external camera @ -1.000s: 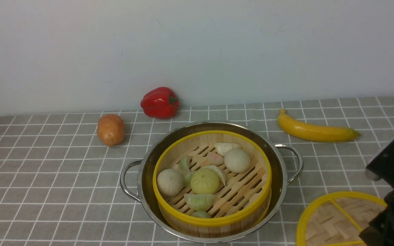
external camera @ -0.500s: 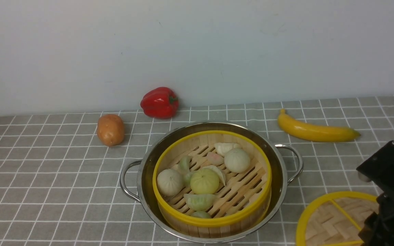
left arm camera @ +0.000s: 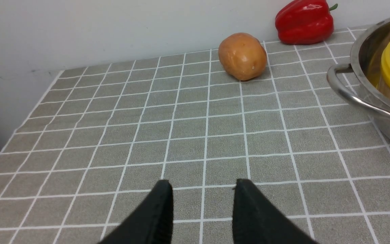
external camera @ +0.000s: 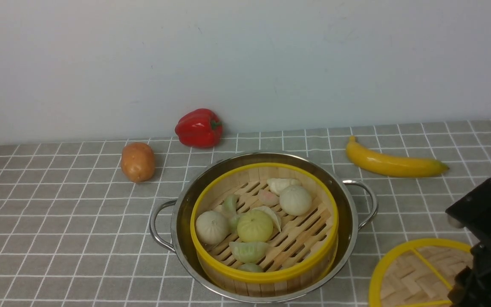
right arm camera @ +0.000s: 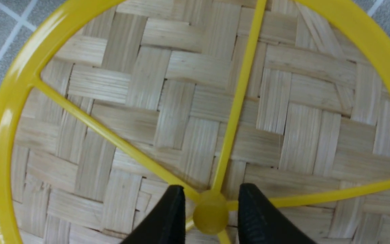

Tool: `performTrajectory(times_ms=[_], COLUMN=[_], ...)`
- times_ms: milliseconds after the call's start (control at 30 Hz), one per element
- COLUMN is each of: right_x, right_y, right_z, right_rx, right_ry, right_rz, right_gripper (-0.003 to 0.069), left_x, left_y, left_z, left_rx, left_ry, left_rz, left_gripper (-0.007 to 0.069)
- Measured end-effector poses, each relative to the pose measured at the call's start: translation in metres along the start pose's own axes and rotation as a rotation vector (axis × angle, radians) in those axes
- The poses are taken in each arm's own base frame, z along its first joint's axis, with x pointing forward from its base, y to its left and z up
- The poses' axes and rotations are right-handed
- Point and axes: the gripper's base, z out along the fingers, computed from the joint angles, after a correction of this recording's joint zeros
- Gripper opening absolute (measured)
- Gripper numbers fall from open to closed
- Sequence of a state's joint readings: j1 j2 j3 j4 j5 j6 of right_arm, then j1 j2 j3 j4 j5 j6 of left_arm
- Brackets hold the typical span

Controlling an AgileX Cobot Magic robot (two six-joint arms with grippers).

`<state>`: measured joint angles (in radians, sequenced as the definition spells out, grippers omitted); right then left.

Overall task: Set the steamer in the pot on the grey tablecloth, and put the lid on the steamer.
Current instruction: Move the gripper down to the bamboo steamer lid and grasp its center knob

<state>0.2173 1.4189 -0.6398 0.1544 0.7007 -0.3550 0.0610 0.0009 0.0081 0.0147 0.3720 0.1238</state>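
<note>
Steamer: the steamer [external camera: 267, 276] sat inside the pot [external camera: 347, 238], its yellow rim level with the steel rim and a ring of shiny wall showing around it.
Contents: toy buns and dumplings [external camera: 255, 226] lay on the slatted floor.
Pot: it stood on the grey tablecloth [external camera: 66, 221] covering the bench, near the front edge, one loop handle to each side.
Lid: the lid [external camera: 411, 273] lay flat on the cloth to the right of the pot, apart from it and cut off by the frame's lower edge.
Right pincer: the right pincer [right arm camera: 211, 185] was spread, hanging just over the lid with one finger [right arm camera: 168, 217] on each side of the small yellow knob [right arm camera: 211, 211]. A thin gap seemed to show on both sides, though the close view made contact hard to rule out.
Right arm: the right arm [external camera: 488, 238] covered the lid's right part in the front view.
Left pincer: the left pincer [left arm camera: 203, 180] was spread over bare cloth, left of the pot, pinching nothing.
Potato: a potato [external camera: 137, 162] rested behind and left of the pot.
Pepper: a red pepper [external camera: 198, 128] sat near the wall, beside the potato.
Banana: a banana [external camera: 392, 164] lay behind and right of the pot.
</note>
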Motion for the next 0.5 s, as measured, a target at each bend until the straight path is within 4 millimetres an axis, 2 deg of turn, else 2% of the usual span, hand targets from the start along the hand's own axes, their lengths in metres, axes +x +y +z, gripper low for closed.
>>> performTrajectory(times_ms=[300,500], right_x=[0.0001,0.0003], right_y=[0.0000,-0.0001], right_z=[0.0000,0.0000], right_rx=[0.000,0.001], right_ry=[0.001,0.004], right_rz=[0.003,0.000], right_gripper=[0.0237,0.0137], left_x=[0.0000,0.0000], left_y=[0.0000,0.0000], left_z=[0.0000,0.0000], left_rx=[0.000,0.000], left_ry=[0.000,0.000], left_rz=[0.000,0.000], left_gripper=[0.0243,0.0243])
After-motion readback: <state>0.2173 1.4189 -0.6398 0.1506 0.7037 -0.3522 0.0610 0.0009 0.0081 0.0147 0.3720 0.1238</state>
